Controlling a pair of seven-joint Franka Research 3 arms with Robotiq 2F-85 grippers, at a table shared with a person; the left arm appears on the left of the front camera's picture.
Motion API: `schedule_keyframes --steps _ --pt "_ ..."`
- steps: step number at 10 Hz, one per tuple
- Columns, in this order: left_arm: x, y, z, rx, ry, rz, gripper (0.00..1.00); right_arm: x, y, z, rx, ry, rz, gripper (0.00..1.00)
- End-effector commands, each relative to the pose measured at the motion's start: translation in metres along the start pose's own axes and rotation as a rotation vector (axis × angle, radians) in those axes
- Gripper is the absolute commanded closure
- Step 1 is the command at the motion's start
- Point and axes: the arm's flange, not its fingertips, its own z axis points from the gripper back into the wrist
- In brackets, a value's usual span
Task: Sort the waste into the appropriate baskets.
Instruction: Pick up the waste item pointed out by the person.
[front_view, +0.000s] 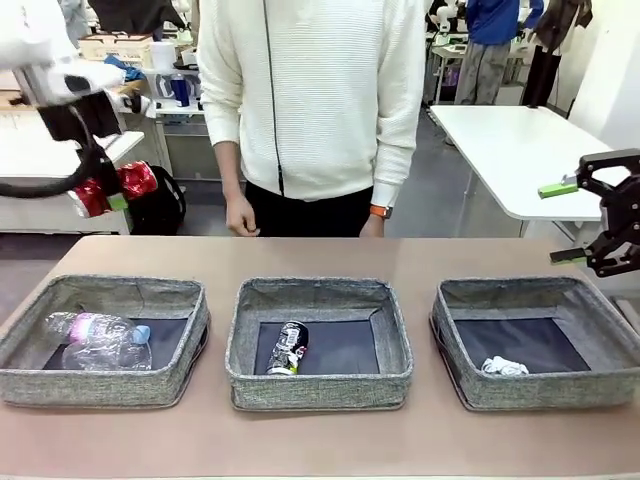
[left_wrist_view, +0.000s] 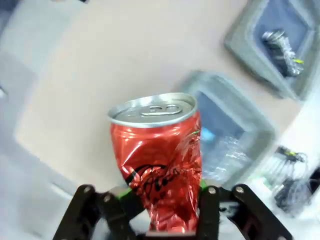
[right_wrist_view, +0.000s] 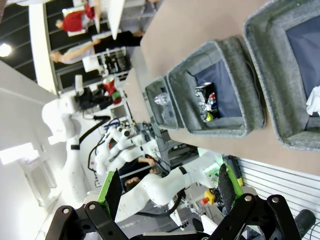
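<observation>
The left gripper (front_view: 108, 192) is up in the air, above the left part of the table, and its fingers are shut tight on a dented red soda can (front_view: 112, 188). In the left wrist view the red can (left_wrist_view: 159, 160) sits between the green pads with its silver top pointing away, and the tan table (left_wrist_view: 125, 65) lies far below it. Three grey woven baskets stand in a row on the table, a little apart from each other. The left basket (front_view: 30, 335) has clear plastic bottles (front_view: 98, 342) lying in it, one with a blue cap and a pink label. The middle basket (front_view: 318, 387) holds a black soda can (front_view: 288, 348) lying near its front left side. The right basket (front_view: 455, 345) holds a small white paper wad (front_view: 503, 367) near its front wall. The right gripper (front_view: 570, 222) hangs above the right end of the table, behind the right basket, with its fingers spread wide and nothing between them. A person in a white top (front_view: 315, 90) stands at the far side of the table, right behind the middle basket, with a hand (front_view: 241, 215) hanging down by the table edge. A white table (front_view: 520, 150) stands farther back on the right.
</observation>
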Motion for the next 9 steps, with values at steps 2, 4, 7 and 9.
schedule_keyframes --steps 2,4,7,9 --pt "0.026 -0.06 0.019 -0.064 -0.116 0.462 1.0 0.0 0.004 0.0 0.018 0.003 -0.018 0.0" --pt "0.057 -0.081 0.023 0.012 -0.162 0.816 1.0 0.0 0.004 0.0 0.018 0.003 -0.018 0.0" --pt "0.068 -0.104 0.01 0.142 -0.144 0.639 1.0 0.0 0.004 0.0 0.018 0.003 -0.018 0.0" --pt "0.065 -0.083 0.031 0.019 -0.24 0.878 1.0 0.0 0.004 0.0 0.018 0.003 -0.018 0.0"
